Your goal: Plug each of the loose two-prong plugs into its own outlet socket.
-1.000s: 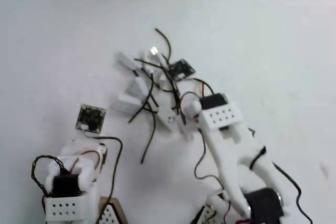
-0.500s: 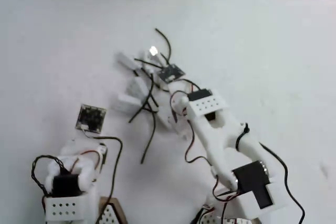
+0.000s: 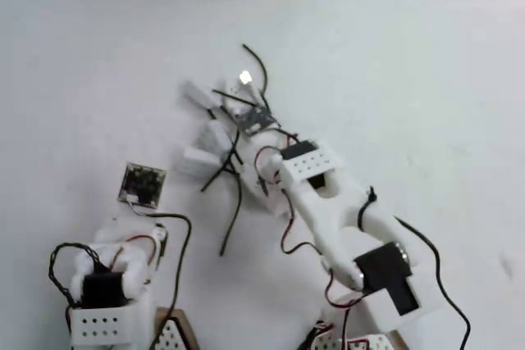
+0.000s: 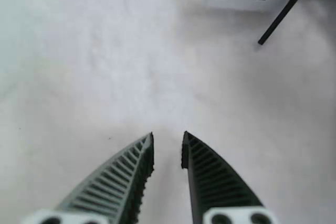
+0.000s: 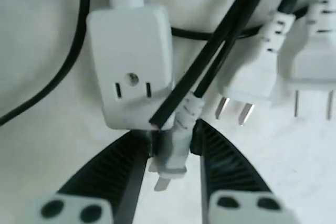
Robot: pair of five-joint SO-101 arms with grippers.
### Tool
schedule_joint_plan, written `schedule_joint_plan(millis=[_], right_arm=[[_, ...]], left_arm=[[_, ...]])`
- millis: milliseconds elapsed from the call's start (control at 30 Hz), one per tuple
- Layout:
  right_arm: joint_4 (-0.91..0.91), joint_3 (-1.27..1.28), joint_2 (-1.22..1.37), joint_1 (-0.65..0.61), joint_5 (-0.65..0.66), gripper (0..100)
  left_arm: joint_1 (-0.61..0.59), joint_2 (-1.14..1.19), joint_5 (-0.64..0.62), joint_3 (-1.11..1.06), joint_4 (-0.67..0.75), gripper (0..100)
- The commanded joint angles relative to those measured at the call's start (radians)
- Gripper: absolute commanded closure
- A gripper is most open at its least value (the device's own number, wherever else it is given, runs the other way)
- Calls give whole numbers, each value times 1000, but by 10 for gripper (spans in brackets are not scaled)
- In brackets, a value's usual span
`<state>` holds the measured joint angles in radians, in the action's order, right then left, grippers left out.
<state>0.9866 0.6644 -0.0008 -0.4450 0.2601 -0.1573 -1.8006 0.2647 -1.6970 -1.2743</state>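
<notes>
Right tool | wrist view: clamps plug | high view: over cords

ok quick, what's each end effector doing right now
Left end effector: slightly open, holding nothing.
Right end effector: closed on a white two-prong plug.

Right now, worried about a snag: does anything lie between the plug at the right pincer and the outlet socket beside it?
Yes. A black cord lies across the corner of the outlet socket nearest the plug at the right pincer, ending beside it. The slots are uncovered, but the cord likely sits in the path to them.
</notes>
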Motion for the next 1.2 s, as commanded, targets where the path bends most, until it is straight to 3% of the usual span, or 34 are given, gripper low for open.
schedule_joint_plan(millis=[0, 133, 267, 400, 833, 1000, 1167], right_arm=[[15, -9, -4, -5, -8, 882], [31, -9, -5, -7, -6, 890], [35, -11, -16, 7, -2, 982], [94, -31, -16, 51, 9, 981], [414, -112, -208, 360, 336, 981], [340, -15, -208, 410, 414, 981], [262, 80, -208, 377, 427, 974]], left_arm=[[2, -8, 0, 5, -3, 890], [1, -8, 0, 5, -3, 890], [1, -8, 0, 5, -3, 890], [1, -8, 0, 5, -3, 890], [1, -8, 0, 5, -3, 890], [1, -8, 0, 5, -3, 890], [1, -8, 0, 5, -3, 890]])
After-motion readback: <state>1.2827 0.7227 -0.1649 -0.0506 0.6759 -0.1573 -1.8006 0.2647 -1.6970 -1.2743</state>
